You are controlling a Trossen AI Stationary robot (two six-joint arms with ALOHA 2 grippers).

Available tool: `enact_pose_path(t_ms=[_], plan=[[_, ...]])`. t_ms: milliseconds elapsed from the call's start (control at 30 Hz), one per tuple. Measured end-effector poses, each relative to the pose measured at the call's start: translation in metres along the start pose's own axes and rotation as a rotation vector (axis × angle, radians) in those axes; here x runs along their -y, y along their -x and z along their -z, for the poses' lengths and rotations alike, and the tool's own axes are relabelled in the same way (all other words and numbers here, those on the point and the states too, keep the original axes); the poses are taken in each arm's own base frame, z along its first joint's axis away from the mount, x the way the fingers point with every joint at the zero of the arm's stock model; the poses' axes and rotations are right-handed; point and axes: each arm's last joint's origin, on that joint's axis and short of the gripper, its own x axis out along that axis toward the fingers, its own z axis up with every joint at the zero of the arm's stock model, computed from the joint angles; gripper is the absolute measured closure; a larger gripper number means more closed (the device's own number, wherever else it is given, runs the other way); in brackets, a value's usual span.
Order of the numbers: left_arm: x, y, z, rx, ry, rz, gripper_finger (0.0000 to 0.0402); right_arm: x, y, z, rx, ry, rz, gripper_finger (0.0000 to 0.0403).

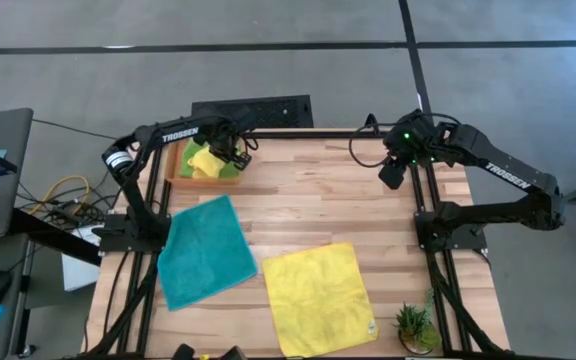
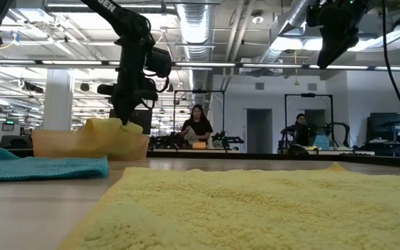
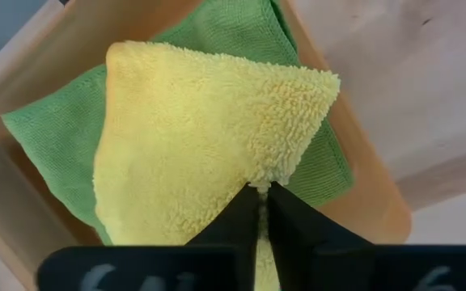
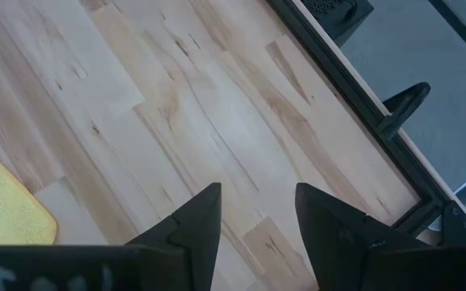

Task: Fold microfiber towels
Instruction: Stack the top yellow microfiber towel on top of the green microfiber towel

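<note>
A folded yellow towel lies on a folded lime green towel in the orange tray at the table's far left. My left gripper stands over the tray, pointing down, shut on the yellow towel. A teal towel lies spread flat on the left of the table. A second yellow towel lies spread flat near the front middle. My right gripper hangs open high above the far right of the table, nothing between its fingers. My left gripper pinches the folded yellow towel's edge between its two fingers, several layers thick. The fingers come from above, pointing steeply down. The rest of the towel lies on the green towel in the tray.
A small potted plant stands at the near right corner. Bare wood shows between the tray and my right arm. A black box sits beyond the far edge. People sit far off in the room.
</note>
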Motion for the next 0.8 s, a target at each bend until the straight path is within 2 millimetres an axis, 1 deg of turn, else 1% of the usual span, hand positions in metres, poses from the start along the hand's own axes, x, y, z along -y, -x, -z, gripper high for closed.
enact_pose_path(t_ms=[67, 200, 300, 367, 433, 500, 600, 700, 800], plan=[[0.0, 0.0, 0.0, -0.002, 0.013, 0.012, 0.0363, 0.0, 0.0, 0.0, 0.0, 0.0, 0.0, 0.022], [0.002, 0.0, 0.0, -0.016, 0.042, 0.057, 0.0308, 0.0, 0.0, 0.0, 0.0, 0.0, 0.0, 0.022], [0.004, 0.0, 0.0, -0.03, 0.039, 0.123, 0.0272, 0.0, 0.0, 0.0, 0.0, 0.0, 0.0, 0.022], [0.006, 0.002, 0.0, -0.045, 0.039, 0.178, 0.0256, 0.0, 0.0, 0.0, 0.0, -0.001, 0.0, 0.022], [0.007, 0.007, 0.0, -0.04, 0.028, 0.212, 0.0246, 0.0, 0.0, 0.0, 0.0, -0.001, 0.0, 0.022], [0.006, 0.016, -0.001, 0.007, 0.0, 0.2, 0.0243, 0.0, 0.0, 0.0, 0.0, -0.001, 0.0, 0.022], [0.0, 0.027, -0.002, 0.079, -0.002, 0.058, 0.0243, 0.0, 0.0, 0.0, 0.0, -0.007, 0.0, 0.022], [-0.011, 0.026, -0.004, 0.1, 0.024, -0.058, 0.0246, 0.0, 0.0, 0.0, 0.0, -0.009, 0.0, 0.022], [-0.016, 0.014, -0.004, 0.078, 0.04, -0.059, 0.0246, 0.0, 0.0, 0.0, 0.0, -0.009, 0.0, 0.022]])
